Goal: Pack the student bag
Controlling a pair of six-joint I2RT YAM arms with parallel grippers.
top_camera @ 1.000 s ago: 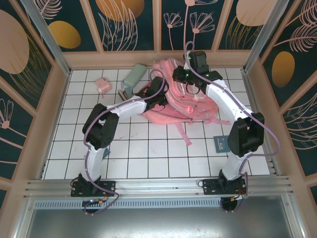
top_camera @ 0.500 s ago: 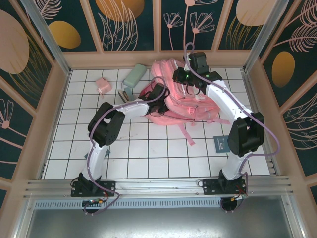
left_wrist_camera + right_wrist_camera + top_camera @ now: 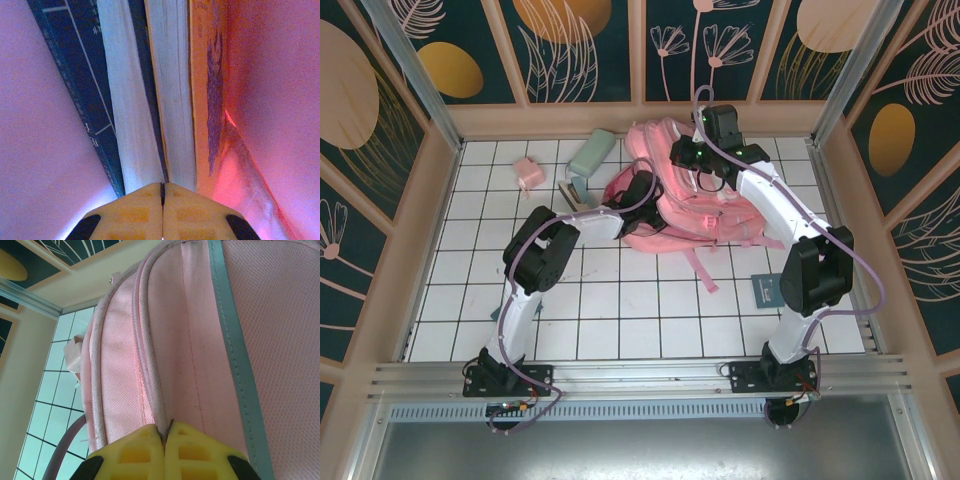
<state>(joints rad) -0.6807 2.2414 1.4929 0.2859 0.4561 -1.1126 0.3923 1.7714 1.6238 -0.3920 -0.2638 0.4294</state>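
Observation:
The student bag (image 3: 720, 215) is a big pink backpack lying at the back middle of the table. My left gripper (image 3: 640, 192) reaches into its open mouth from the left. In the left wrist view the left gripper (image 3: 161, 191) is shut and holds nothing. Its tips sit just short of two books standing on edge, a dark blue book (image 3: 75, 65) and an orange-covered book (image 3: 202, 75), with pink lining (image 3: 40, 150) on both sides. My right gripper (image 3: 684, 157) is over the bag's top. There the right gripper (image 3: 165, 432) is shut on the bag's (image 3: 125, 365) corded rim.
A small pink box (image 3: 528, 172), a pale green case (image 3: 590, 152) and a tan item (image 3: 570, 192) lie at the back left. A dark blue booklet (image 3: 765, 290) lies on the tiles at the right. Pink straps (image 3: 698, 268) trail forward from the bag.
My left arm has pushed further right into the bag, its elbow swinging up and right, and its jaws have closed. The right gripper has kept its hold on the rim.

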